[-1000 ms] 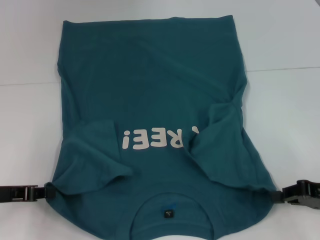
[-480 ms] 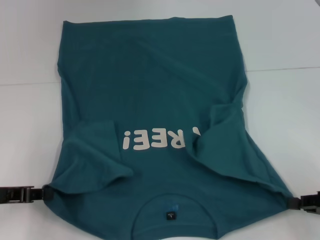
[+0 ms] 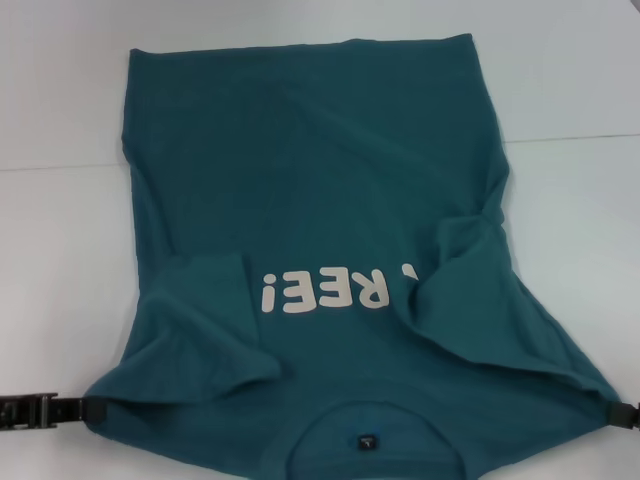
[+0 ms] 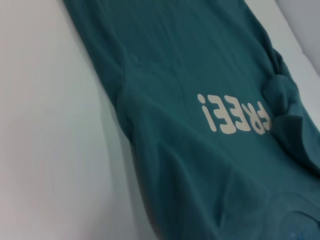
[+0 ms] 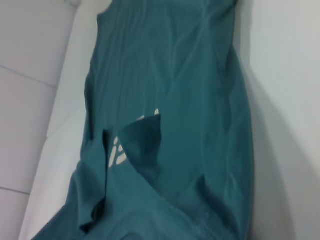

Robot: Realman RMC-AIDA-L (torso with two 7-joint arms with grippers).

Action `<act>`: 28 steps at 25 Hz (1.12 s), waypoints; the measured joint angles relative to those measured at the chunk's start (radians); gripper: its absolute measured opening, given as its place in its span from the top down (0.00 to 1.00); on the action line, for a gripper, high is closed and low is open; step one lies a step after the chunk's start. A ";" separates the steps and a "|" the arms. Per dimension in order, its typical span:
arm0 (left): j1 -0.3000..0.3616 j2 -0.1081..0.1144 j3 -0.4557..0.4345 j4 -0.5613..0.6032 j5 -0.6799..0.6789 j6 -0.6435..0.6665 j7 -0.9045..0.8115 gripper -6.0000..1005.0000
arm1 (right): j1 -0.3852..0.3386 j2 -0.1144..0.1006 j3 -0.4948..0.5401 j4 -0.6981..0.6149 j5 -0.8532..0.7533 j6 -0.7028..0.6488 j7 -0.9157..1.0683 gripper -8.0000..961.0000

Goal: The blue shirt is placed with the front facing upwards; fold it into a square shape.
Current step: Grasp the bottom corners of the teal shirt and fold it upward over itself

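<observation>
1. Looking from your left, you are seeing the left gripper (image 3: 85,408) sitting at the near-left shoulder corner of the blue shirt (image 3: 320,180), its dark body stretching off the left edge of the head view. Its tip is meeting the cloth, and it appears to be pinching that corner; I judge the fingers closed on the fabric, though the contact itself is partly hidden.
2. You are working with the shirt lying front up on the white table (image 3: 60,250), collar nearest the robot and hem at the far side. Both sleeves are lying folded inward over the chest, the left sleeve (image 3: 200,335) flat, the right sleeve (image 3: 470,290) bunched and covering part of the print.
3. You are reading the off-white print (image 3: 325,290) upside down from the head: "REE!" is showing, the first letter being hidden under the right sleeve. In the left wrist view the print (image 4: 235,115) is reading "FREE!" upside down. A small dark tag (image 3: 367,440) is sitting in the collar; its writing is too small to read.
4. At the far right, only a sliver of the right gripper (image 3: 630,415) is showing at the near-right shoulder corner; I cannot tell how its jaws are standing.
5. You are, in my judgement, in the step of holding both shoulder corners, sleeves already in. The next move is calling for pulling both corners together toward the robot, keeping the cloth taut and level so the fold is landing square.
</observation>
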 joint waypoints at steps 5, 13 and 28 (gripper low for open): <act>0.010 -0.001 -0.045 -0.002 -0.014 0.049 0.020 0.98 | -0.038 0.004 0.078 0.000 0.000 -0.036 -0.071 0.96; 0.052 -0.010 -0.082 -0.012 -0.044 0.101 0.058 0.98 | -0.101 0.008 0.176 0.000 0.000 -0.077 -0.174 0.96; 0.103 -0.025 -0.126 -0.045 -0.058 0.190 0.126 0.98 | -0.176 0.020 0.228 0.000 -0.001 -0.121 -0.239 0.96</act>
